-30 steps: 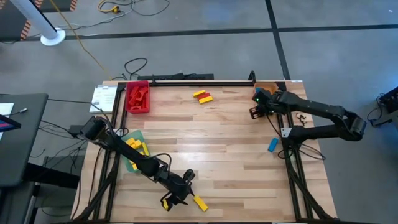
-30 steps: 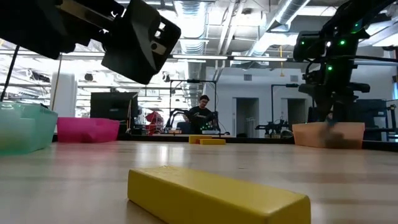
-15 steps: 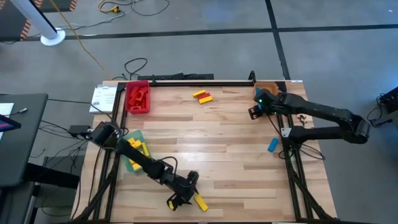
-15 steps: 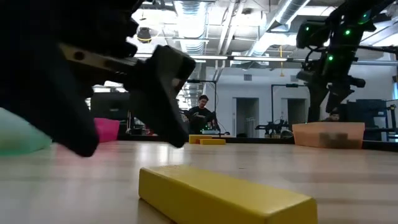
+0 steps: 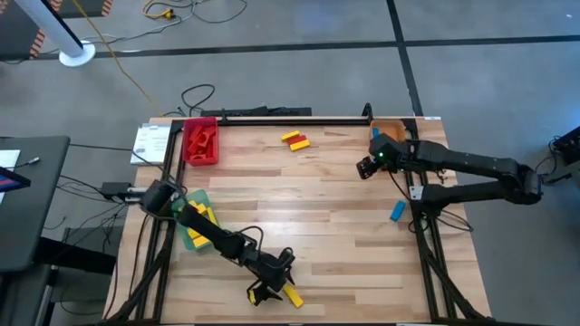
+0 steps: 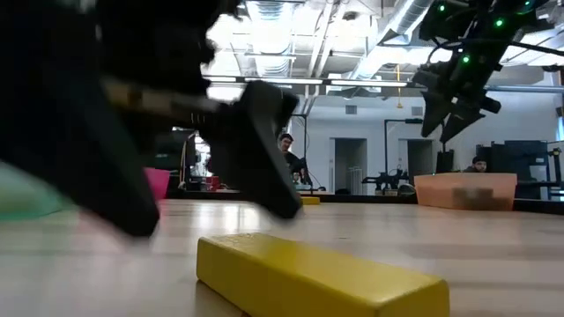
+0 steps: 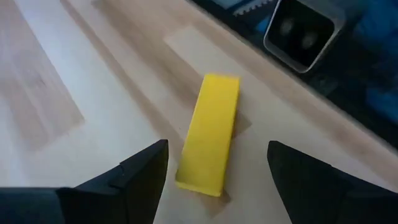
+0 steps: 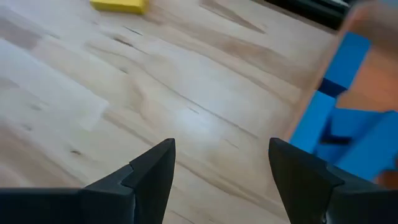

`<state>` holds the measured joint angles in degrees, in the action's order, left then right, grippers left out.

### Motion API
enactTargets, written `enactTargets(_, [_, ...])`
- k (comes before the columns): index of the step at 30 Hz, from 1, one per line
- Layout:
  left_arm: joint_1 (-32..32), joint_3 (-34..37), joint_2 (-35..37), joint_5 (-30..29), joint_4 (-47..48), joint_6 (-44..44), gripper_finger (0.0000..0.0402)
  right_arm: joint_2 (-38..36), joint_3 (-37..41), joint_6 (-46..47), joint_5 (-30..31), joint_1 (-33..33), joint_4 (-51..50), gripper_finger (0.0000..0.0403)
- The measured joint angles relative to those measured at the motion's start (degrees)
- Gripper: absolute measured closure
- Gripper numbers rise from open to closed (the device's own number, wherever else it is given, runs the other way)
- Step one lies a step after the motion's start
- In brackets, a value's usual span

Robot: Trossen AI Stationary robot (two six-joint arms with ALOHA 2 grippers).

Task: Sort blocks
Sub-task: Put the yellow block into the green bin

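A yellow block (image 7: 208,134) lies flat on the wood near the table's front edge (image 5: 291,296), also seen close up in the low view (image 6: 317,282). My left gripper (image 7: 214,186) is low over it and open, one finger on each side of the block's near end, with wood showing between each finger and the block. My right gripper (image 5: 364,167) hangs open above the table beside the orange tray (image 5: 388,129), which holds blue blocks (image 8: 345,118). It grips nothing.
A red tray (image 5: 200,141) with red blocks stands at the far left, and a green tray (image 5: 193,237) with yellow blocks at the left edge. Two yellow blocks and a red block (image 5: 295,139) lie at the far middle. A blue block (image 5: 397,210) lies near the right edge.
My left gripper has come down and moved toward the table's right edge, so that it straddles the yellow block. My right gripper has risen away from the orange tray and drawn a little toward the table's middle.
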<state>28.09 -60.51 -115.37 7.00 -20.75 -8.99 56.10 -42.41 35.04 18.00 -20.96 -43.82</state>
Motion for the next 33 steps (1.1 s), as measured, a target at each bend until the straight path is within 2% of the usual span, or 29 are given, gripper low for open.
enactTargets(6, [-0.03,-3.11,-3.72,-0.4,-0.2,-0.22,0.0134,0.04,-0.04,0.51,0.14,4.46,2.75,0.0131])
enactTargets(9, [0.06,-3.71,-3.77,-3.89,1.6,-0.19,0.0138,0.02,-0.07,0.53,0.13,5.91,3.29,0.0131])
enactTargets(11, [-0.03,-3.68,-3.68,-4.23,2.59,-0.63,0.0151,0.02,-0.07,0.67,0.15,6.75,3.16,0.0131])
enactTargets(14, [0.06,-3.63,-3.66,-4.46,3.09,-1.42,0.0185,0.03,-0.07,1.17,0.15,8.11,3.24,0.0131])
enactTargets(19, [0.15,-3.61,-3.63,-4.05,3.86,-2.17,0.0275,0.04,-0.07,2.01,0.22,10.58,3.45,0.0131])
enactTargets(21, [0.36,-3.61,-3.61,-4.11,4.01,-2.35,0.0298,0.04,-0.07,2.04,0.22,11.49,3.87,0.0131])
enactTargets(28, [0.3,-3.49,-2.28,-4.68,6.59,-2.48,0.0297,0.02,-0.07,2.64,0.31,15.21,3.84,0.0131])
enactTargets(33, [0.18,-3.3,1.58,-7.26,13.89,-2.75,0.0297,0.02,-0.07,4.05,0.31,18.51,3.79,0.0131])
